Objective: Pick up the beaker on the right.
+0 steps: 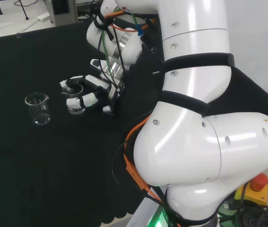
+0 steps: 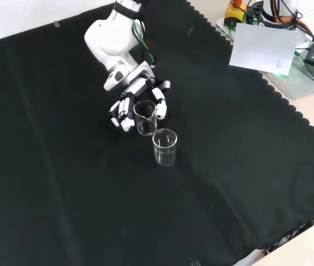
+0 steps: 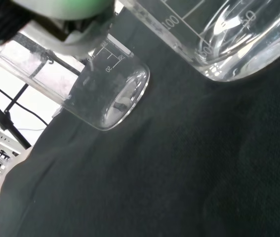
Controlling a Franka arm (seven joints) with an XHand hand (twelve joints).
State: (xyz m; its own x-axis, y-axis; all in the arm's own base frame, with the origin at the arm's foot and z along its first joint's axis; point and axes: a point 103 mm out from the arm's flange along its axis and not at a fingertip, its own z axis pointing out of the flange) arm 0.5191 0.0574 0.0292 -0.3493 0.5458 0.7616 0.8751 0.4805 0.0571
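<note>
A: How does the beaker at the hand look?

B: It is a small clear glass beaker with a pouring lip [image 2: 145, 117], upright on the black cloth [image 2: 62, 183]. In the front view its rim shows as a thin pale ring and its wall is see-through, so the dark cloth reads through it. In the wrist view white printed graduation marks run along its side [image 3: 214, 34].

A: And the black and white robot hand?

B: The black and white robot hand [image 2: 132, 105] has its fingers [image 2: 124, 115] curled on one side of that beaker and its thumb [image 2: 160, 105] on the other, but it is not yet grasping the glass. In the head view the beaker [image 1: 75, 105] sits between the curled fingers [image 1: 73, 84] and the palm.

A: Where is it on the bench?

B: Near the middle of the cloth in the front view, just below the white arm link [image 2: 112, 39].

A: How many beakers?

B: 2. The second clear glass beaker [image 2: 165, 147] stands free, just beside the 1 at the hand, lower right of it in the front view and to its left in the head view [image 1: 38, 109]. There is 1 hand and 1 arm.
</note>
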